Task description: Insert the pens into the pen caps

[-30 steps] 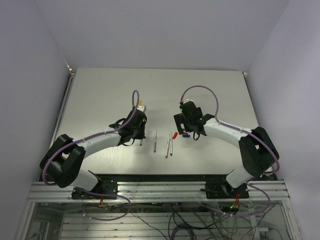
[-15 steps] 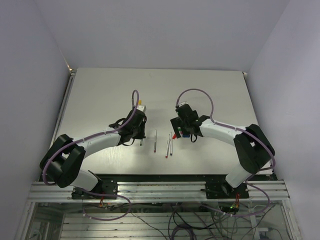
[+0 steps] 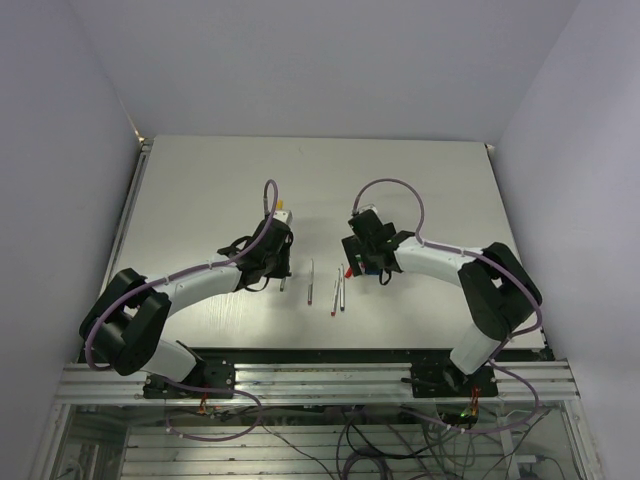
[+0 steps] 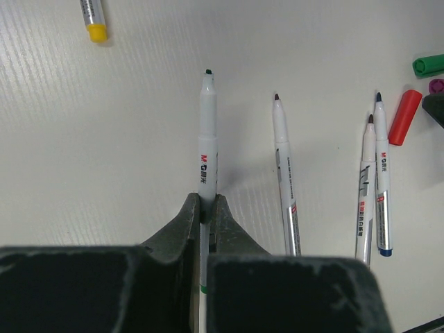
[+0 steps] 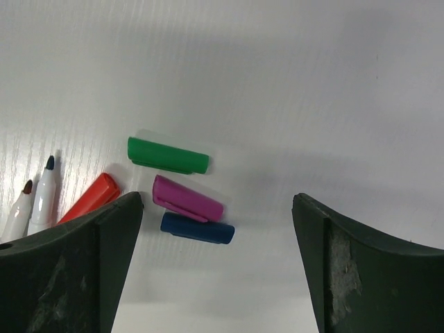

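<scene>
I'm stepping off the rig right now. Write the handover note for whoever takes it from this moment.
Left gripper: shut on the green pen, which is uncapped with its tip pointing away.
Right gripper: open, holding nothing, hovering over the loose caps.
Caps: green cap, purple cap and blue cap lie close together; red cap lies beside them, nearer the pens.
Three uncapped pens lie side by side.
Done: the yellow pen appears capped and lies apart.
Left: four pens to cap, probably green first.

Left end effector [image 4: 207, 205] clamped (right [image 5: 216, 208] agape).
</scene>
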You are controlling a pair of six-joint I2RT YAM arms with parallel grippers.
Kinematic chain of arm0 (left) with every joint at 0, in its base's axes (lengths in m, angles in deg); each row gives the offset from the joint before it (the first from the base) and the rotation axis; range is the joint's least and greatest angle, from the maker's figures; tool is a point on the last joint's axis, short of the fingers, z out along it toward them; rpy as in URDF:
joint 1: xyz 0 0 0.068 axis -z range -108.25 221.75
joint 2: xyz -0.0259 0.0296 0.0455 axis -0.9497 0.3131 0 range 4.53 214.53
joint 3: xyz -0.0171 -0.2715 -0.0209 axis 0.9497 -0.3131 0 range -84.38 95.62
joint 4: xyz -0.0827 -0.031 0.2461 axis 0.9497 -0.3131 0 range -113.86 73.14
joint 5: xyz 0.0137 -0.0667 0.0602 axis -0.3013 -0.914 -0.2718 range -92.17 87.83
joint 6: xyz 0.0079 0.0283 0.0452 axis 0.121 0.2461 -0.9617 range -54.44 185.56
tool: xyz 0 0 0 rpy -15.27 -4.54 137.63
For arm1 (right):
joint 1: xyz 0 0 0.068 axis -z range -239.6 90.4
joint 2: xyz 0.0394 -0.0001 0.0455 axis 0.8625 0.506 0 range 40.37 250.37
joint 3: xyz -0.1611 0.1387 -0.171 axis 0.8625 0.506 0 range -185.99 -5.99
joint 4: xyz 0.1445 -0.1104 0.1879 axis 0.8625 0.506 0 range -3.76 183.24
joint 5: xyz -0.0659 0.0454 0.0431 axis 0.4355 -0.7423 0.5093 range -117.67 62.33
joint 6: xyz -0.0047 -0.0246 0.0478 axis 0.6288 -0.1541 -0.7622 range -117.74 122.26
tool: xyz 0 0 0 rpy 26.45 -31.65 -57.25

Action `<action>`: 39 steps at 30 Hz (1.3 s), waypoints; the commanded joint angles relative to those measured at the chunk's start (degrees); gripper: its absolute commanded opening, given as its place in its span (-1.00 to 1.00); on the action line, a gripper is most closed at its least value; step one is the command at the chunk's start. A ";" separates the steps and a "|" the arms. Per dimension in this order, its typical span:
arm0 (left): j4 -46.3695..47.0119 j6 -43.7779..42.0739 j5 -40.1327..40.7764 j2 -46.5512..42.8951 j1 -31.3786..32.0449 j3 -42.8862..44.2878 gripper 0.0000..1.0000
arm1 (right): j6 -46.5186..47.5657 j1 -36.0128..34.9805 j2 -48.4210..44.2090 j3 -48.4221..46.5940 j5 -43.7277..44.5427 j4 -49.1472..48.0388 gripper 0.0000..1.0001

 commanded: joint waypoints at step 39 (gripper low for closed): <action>0.81 -0.11 -0.15 -1.29 -0.38 -0.31 -0.86 | -9.37 2.59 6.15 -0.12 -4.94 -2.33 -0.34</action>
